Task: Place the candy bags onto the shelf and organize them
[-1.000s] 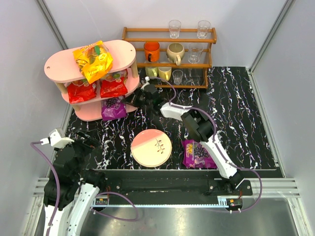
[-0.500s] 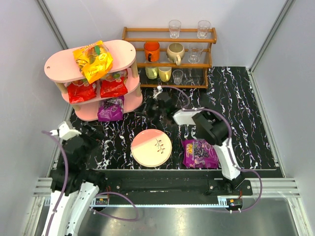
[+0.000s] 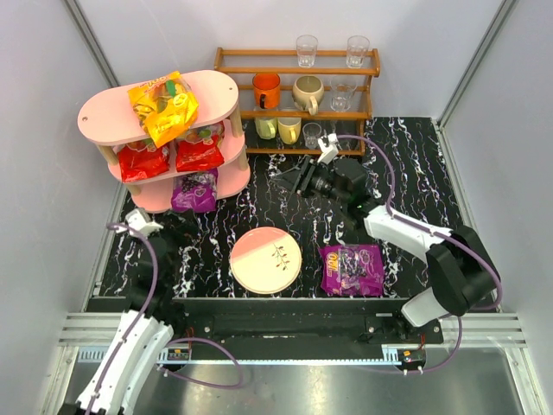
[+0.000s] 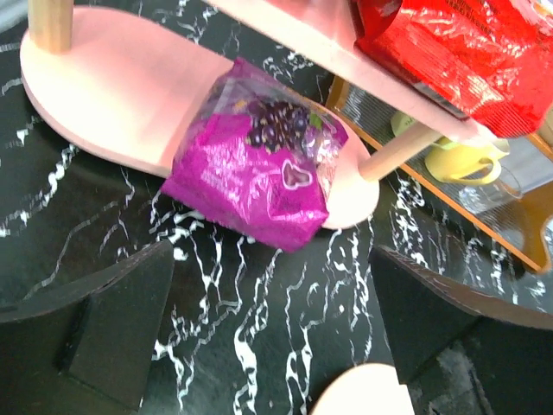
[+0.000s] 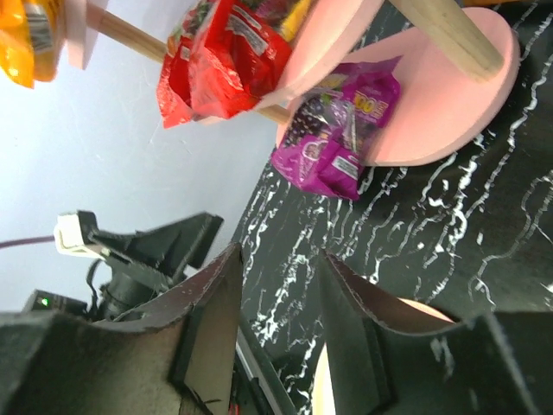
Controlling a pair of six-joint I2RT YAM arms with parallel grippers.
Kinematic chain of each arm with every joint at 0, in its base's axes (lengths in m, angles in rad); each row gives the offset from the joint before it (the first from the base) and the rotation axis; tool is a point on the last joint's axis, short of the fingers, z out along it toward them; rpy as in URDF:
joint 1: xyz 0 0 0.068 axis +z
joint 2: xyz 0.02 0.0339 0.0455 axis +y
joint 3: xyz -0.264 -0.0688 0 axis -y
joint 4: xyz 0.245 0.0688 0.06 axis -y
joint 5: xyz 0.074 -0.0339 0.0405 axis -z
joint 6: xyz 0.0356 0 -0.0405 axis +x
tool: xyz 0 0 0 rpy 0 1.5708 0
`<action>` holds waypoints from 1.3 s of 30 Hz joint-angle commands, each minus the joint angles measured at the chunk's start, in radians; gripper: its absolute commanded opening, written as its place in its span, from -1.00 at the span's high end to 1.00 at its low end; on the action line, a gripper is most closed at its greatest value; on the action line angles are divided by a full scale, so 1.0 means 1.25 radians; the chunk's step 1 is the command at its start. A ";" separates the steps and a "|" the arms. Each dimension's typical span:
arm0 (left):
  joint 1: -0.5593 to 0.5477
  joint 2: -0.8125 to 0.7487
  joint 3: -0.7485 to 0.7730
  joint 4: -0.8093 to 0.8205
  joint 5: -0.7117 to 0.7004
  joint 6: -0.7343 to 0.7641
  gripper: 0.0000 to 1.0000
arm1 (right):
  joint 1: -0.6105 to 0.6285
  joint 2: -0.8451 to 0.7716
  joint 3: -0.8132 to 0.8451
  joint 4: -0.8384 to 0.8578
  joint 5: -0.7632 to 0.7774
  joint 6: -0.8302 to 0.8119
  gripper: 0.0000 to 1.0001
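Note:
The pink shelf [image 3: 95, 112] stands at the back left. An orange-yellow candy bag [image 3: 162, 105] lies on its top board. Two red bags [image 3: 143, 160] [image 3: 199, 151] lie on the middle board. A purple bag [image 3: 194, 192] lies on the bottom board, partly over the front edge [image 4: 259, 160] [image 5: 337, 138]. A second purple bag [image 3: 352, 268] lies flat on the table at front right. My right gripper [image 3: 287, 178] [image 5: 281, 285] is open and empty, right of the shelf. My left gripper [image 3: 177, 229] [image 4: 272, 320] is open and empty, low in front of the shelf.
A round pink-and-cream plate [image 3: 265, 259] lies at front centre, between the arms. A brown wooden rack [image 3: 298, 95] with mugs and glasses stands at the back, just behind my right gripper. Grey walls close in both sides.
My right gripper has moved away from the purple bag on the bottom board and pulled back to the right. My left arm has shifted a little to the right and lower.

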 commanded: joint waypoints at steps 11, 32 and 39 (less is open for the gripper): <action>0.294 0.300 -0.046 0.492 0.216 0.102 -0.98 | -0.062 -0.042 -0.086 -0.002 -0.068 -0.015 0.01; 0.354 0.677 0.012 0.767 0.380 0.078 -0.73 | -0.122 -0.002 -0.087 0.021 -0.137 0.007 0.02; 0.359 0.753 0.059 0.776 0.427 0.057 -0.48 | -0.137 0.021 -0.081 0.032 -0.149 0.013 0.02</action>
